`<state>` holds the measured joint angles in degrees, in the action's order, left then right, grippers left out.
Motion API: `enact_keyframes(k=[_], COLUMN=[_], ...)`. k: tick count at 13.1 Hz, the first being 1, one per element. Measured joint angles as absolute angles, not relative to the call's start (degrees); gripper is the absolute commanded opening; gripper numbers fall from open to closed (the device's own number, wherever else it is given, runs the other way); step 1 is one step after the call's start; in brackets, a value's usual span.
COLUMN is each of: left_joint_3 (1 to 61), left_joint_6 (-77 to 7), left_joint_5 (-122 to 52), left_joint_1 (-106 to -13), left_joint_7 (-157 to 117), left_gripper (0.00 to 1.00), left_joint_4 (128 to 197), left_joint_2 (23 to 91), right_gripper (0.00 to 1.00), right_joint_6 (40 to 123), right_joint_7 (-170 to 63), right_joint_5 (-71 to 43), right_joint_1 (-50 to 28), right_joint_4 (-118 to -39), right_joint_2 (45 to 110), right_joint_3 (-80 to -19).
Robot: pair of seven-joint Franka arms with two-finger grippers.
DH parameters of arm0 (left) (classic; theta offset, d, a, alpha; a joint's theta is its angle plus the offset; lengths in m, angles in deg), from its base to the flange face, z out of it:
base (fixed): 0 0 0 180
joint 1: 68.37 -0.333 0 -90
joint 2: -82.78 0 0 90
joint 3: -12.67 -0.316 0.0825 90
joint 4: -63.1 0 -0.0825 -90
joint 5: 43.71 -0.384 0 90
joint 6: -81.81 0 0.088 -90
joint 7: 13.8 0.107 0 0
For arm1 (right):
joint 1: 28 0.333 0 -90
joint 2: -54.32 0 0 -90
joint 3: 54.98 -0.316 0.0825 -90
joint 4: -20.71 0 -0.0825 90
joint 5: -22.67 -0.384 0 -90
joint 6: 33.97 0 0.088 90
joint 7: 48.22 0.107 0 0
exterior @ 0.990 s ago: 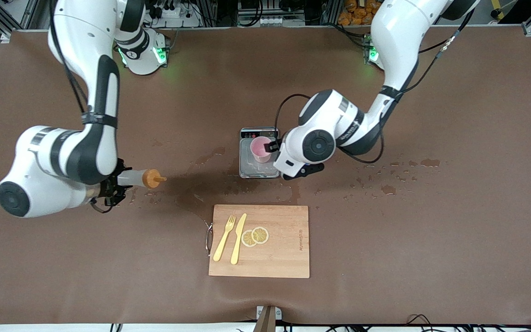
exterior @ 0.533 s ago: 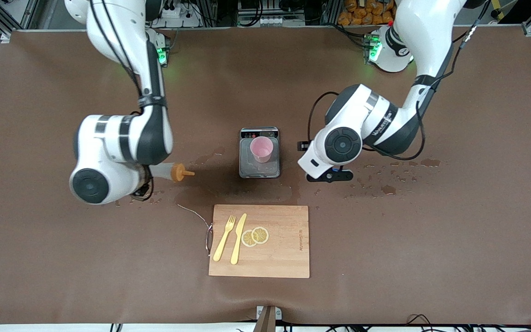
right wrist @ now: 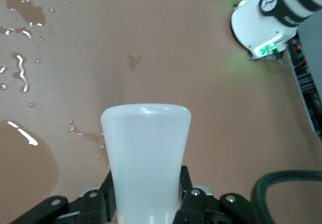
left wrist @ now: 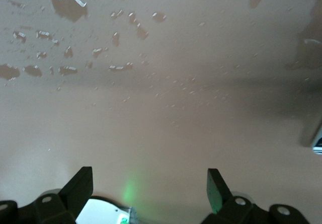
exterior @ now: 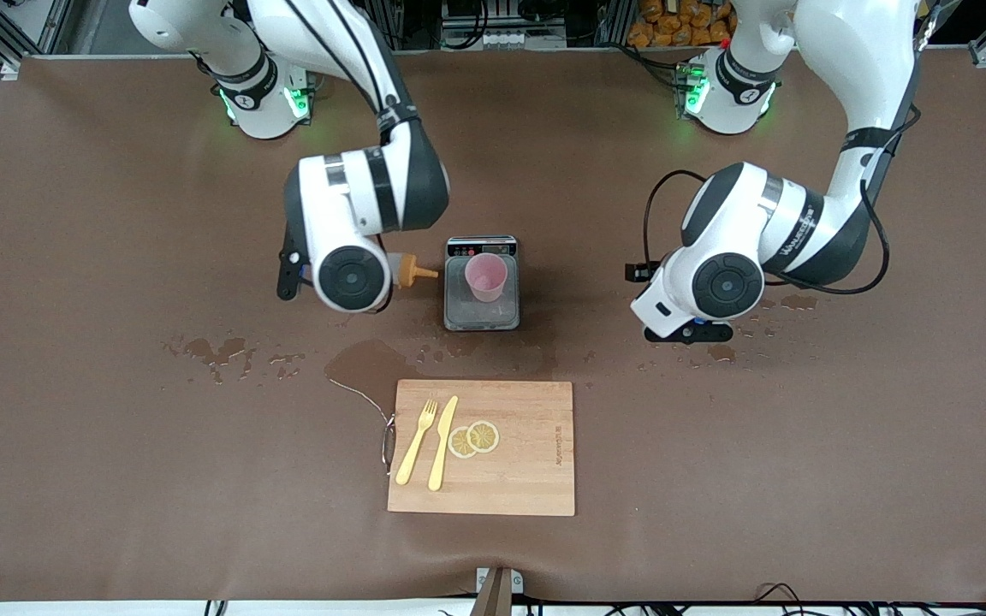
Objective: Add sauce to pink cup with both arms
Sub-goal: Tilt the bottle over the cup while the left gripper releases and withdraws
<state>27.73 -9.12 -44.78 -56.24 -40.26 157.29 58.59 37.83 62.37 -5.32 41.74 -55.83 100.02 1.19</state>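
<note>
Over the last second the right arm has carried the sauce bottle (exterior: 403, 272) in from the right arm's end of the tabletop (exterior: 116, 479); its orange nozzle now lies level and points at the scale (exterior: 482, 282), just beside it. The right tool (right wrist: 146, 204) is clamped on the bottle's body. The left arm has backed off the scale toward its own end; the left tool (left wrist: 148, 186) hangs over wet tabletop, jaws spread wide, holding nothing. Judgement: the cup is released and pouring comes next, with the nozzle yet to reach over the rim. The pink cup (exterior: 486, 277) stands upright on the scale; contents not discernible. Bottle is translucent grey-white, base toward the wrist camera.
</note>
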Motion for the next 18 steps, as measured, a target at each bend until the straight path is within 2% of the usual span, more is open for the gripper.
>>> enact_keyframes(k=[5, 8, 10, 14, 18], left_joint_3=[27.93, 27.96, 27.82, 27.47, 27.48], left_joint_6=[-13.63, -14.23, -14.02, -7.23, -6.03], left_joint_5=[-44.84, -44.85, -44.86, -44.86, -44.86], left_joint_1=[-59.13, -61.84, -65.61, -74.35, -75.43], left_joint_7=[-38.75, -36.60, -32.52, -26.68, -26.30], left_gripper=[1.00, 1.00, 1.00, 1.00, 1.00], left_joint_4=[173.73, 178.85, 177.70, 167.34, 164.19], left_joint_2=[70.62, 76.41, 78.41, 78.73, 80.26], right_gripper=[0.46, 0.39, 0.35, 0.34, 0.33], right_joint_6=[35.53, 35.39, 35.38, 35.37, 35.31], right_joint_7=[66.91, 67.43, 67.57, 67.74, 67.80], right_joint_5=[-3.58, -2.92, -2.86, -2.65, -0.56], right_joint_1=[44.14, 44.16, 44.25, 44.29, 44.82], right_joint_4=[-55.91, -56.19, -56.20, -56.21, -56.28], right_joint_2=[100.02, 100.04, 100.06, 100.07, 100.26], right_joint_3=[1.28, 1.29, 1.26, 1.23, 1.03])
